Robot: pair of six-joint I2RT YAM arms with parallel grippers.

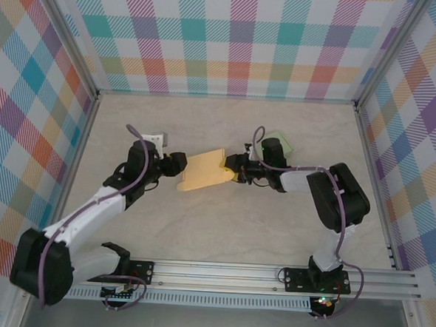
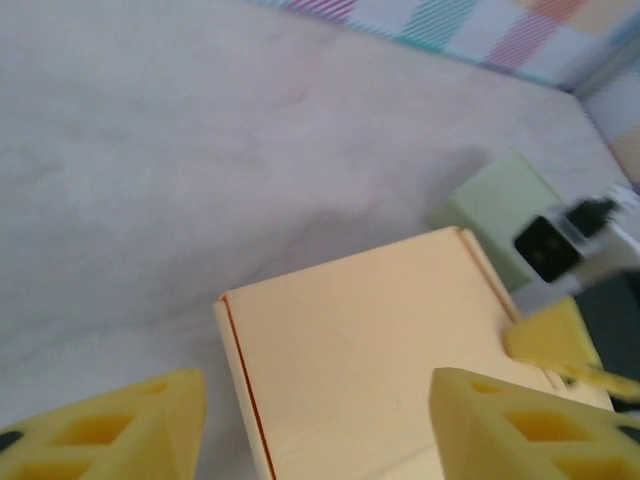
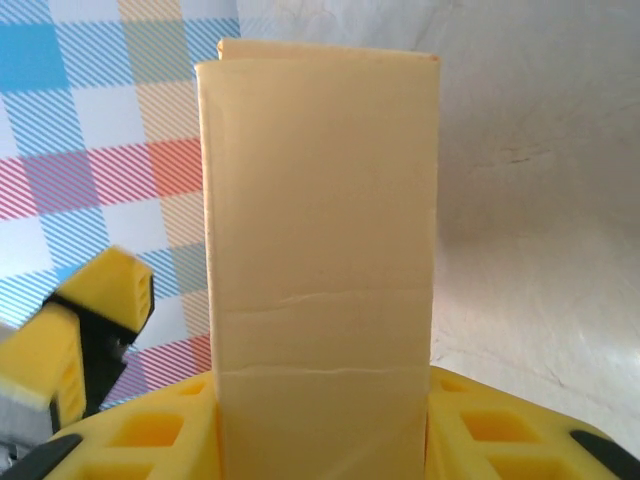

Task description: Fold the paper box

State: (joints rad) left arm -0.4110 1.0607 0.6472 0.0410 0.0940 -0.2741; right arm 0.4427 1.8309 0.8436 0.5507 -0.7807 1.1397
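A: State of the left gripper (image 1: 176, 164)?
B: Spread wide, fingers (image 2: 120, 425) either side of the near end of the paper box (image 1: 203, 170). Gap visible at one finger; contact at the other unclear.
A: And the right gripper (image 1: 233, 164)?
B: Pinching the far end of the paper box, pads flat on both sides.
A: Box condition?
B: Pale yellow, box-shaped, two faint creases across the panel; spans between the two grippers.
A: Surroundings?
B: Pale green box (image 1: 281, 142) on the table (image 1: 199, 236), just behind the right gripper.
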